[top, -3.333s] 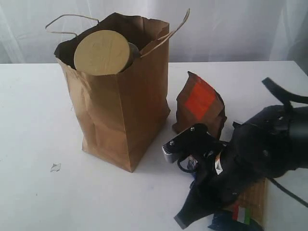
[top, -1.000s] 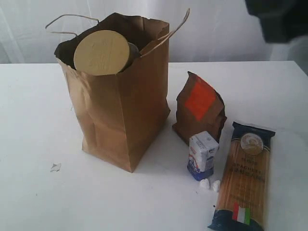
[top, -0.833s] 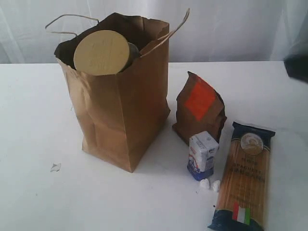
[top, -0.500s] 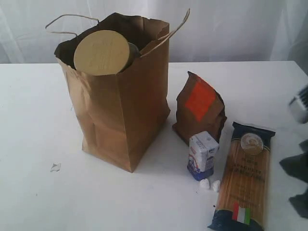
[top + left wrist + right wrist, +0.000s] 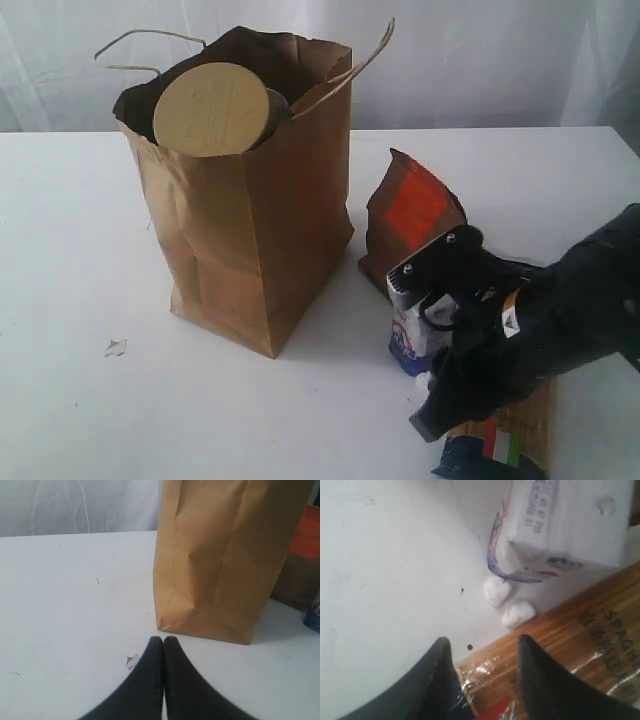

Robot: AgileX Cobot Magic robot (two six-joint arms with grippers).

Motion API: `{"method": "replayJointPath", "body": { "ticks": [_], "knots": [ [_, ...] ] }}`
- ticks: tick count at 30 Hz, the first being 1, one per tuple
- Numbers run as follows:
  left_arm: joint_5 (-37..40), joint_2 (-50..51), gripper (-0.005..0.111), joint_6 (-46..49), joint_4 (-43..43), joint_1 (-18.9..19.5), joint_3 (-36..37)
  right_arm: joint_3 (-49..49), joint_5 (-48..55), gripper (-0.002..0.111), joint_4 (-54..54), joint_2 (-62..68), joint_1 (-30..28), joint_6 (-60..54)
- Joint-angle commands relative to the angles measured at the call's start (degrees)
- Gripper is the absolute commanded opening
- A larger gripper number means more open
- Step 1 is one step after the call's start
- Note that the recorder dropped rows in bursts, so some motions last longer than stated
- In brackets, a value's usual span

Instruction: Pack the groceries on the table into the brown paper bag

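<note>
The brown paper bag (image 5: 250,210) stands upright on the white table (image 5: 70,250), and a tan-lidded jar (image 5: 212,108) leans in its mouth. To its right stand the brown pouch with an orange-red label (image 5: 412,215) and the small white-blue carton (image 5: 412,335). My right arm covers most of the spaghetti pack (image 5: 493,450). The right gripper (image 5: 482,647) is open low over the near end of the spaghetti pack (image 5: 570,645); one finger is over the pack and the other hangs off its edge. The left gripper (image 5: 163,640) is shut and empty, low over the table in front of the bag (image 5: 225,555).
Two small white lumps (image 5: 506,602) lie between the carton (image 5: 565,520) and the spaghetti pack. A torn paper scrap (image 5: 132,661) lies near the left fingertips and shows as the scrap (image 5: 115,348) left of the bag. The bag's loop handles (image 5: 150,45) stick up.
My right arm, almost out of view a second ago, has swung down from the right over the spaghetti pack and carton. The groceries and bag have not moved.
</note>
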Motion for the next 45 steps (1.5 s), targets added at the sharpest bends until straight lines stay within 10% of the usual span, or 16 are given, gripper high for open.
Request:
{"method": "replayJointPath", "body": {
  "ticks": [1,16,29,45],
  "knots": [
    [0.0,-0.2,0.0,0.0,0.1,0.1,0.2,0.1,-7.0,0.04,0.1,7.2,-0.6,-3.3],
    [0.0,-0.2,0.0,0.0,0.1,0.1,0.2,0.1,-10.6,0.049,0.1,15.4,-4.2,-3.5],
    [0.0,-0.2,0.0,0.0,0.1,0.1,0.2,0.1,-5.5,0.008,2.1,11.4,-4.2,-3.2],
    [0.0,-0.2,0.0,0.0,0.1,0.1,0.2,0.1,0.5,0.005,2.8,-2.4,-4.2,-3.0]
  ]
}}
